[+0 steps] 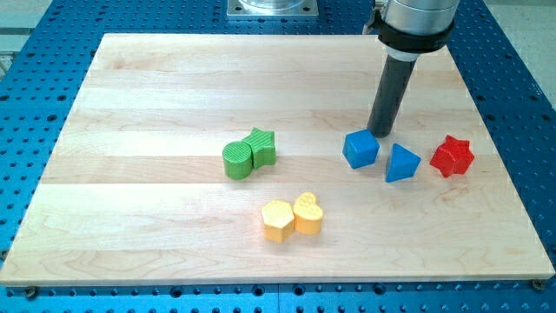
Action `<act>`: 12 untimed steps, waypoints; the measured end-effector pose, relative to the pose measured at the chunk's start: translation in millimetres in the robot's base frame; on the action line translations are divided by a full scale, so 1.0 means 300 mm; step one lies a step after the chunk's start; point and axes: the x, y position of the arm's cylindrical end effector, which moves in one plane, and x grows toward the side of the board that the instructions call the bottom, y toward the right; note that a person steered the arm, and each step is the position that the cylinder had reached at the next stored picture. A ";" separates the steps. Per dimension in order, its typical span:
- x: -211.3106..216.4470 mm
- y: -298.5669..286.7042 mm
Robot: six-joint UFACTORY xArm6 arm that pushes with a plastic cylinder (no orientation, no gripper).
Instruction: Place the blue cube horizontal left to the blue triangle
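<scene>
A wooden board [174,78] lies on a blue perforated table. The arm's dark rod comes down on the right side, holding nothing; its tip [380,133] touches the far edge of the blue cube [360,149]. The blue triangle [401,163] sits just right of the cube, slightly nearer, with a red star block [452,156] beyond it.

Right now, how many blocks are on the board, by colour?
Blue: 2, the blue cube and the blue triangle
Green: 2
Yellow: 2
Red: 1
Total: 7
My tip sits just behind the cube.
</scene>
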 end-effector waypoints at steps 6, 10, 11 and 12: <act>0.105 -0.146; 0.104 -0.220; 0.104 -0.290; 0.075 -0.311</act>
